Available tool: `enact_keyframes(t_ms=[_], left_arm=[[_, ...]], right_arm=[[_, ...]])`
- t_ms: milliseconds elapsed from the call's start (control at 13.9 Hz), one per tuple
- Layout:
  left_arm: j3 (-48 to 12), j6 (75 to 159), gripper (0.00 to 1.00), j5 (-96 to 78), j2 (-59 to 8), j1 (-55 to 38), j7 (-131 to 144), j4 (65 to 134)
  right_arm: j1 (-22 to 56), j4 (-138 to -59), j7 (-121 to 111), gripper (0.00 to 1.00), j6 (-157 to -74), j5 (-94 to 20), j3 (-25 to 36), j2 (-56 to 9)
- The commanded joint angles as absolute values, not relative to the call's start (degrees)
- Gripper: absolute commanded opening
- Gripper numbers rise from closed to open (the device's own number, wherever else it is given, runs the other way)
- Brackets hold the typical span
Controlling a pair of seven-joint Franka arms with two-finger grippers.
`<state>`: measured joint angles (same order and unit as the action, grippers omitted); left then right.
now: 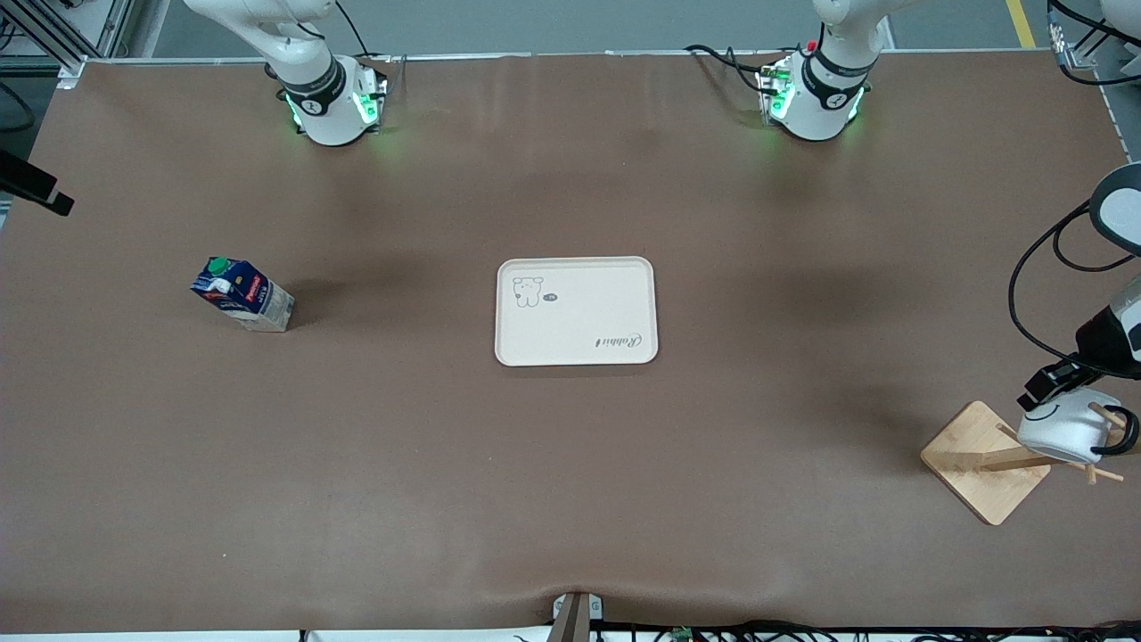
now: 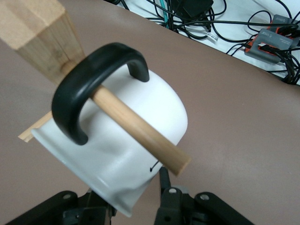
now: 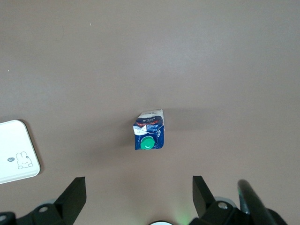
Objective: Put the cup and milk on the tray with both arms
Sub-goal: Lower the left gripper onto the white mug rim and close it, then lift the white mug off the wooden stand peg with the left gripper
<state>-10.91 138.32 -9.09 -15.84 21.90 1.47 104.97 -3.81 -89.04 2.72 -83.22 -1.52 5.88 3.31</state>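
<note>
Your left hand [image 1: 1052, 392], low at the frame's right edge, is closing on the cup [image 1: 1066, 428] whose handle is looped over a rack peg [image 2: 140, 133], so pulling sideways could topple the rack [image 1: 985, 473] (your right hand [image 3: 138, 199], fingers apart, waits above the milk [image 1: 242, 294], tray [image 1: 576, 349] at centre).

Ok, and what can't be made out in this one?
- The cup: its smiley face is mostly covered by the left gripper in the front view; the left wrist view shows one stroke.
- The right gripper: mostly outside the front view; the right wrist view shows only its open fingertips, cut by the edge.
- The milk: label text too small in both views.
- The tray: cut by the right wrist view's edge.
</note>
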Motion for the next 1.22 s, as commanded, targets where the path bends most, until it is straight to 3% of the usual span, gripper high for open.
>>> enact_keyframes(t_ms=[0,360,1151], left_arm=[[-11.1,138.3,0.22,-9.6,-15.5,22.0,0.9,104.7],[-11.6,138.3,0.0,-9.6,-15.5,21.8,0.9,104.7],[-13.2,130.4,0.0,-9.5,-14.8,21.8,1.1,102.3]], right_arm=[[-4.7,-87.9,2.9,1.0,-83.1,-2.4,5.2,1.9],[-4.7,-88.0,2.5,1.0,-82.6,-2.3,5.2,1.6],[-4.3,-87.9,2.6,1.0,-83.1,-2.4,5.1,1.2]])
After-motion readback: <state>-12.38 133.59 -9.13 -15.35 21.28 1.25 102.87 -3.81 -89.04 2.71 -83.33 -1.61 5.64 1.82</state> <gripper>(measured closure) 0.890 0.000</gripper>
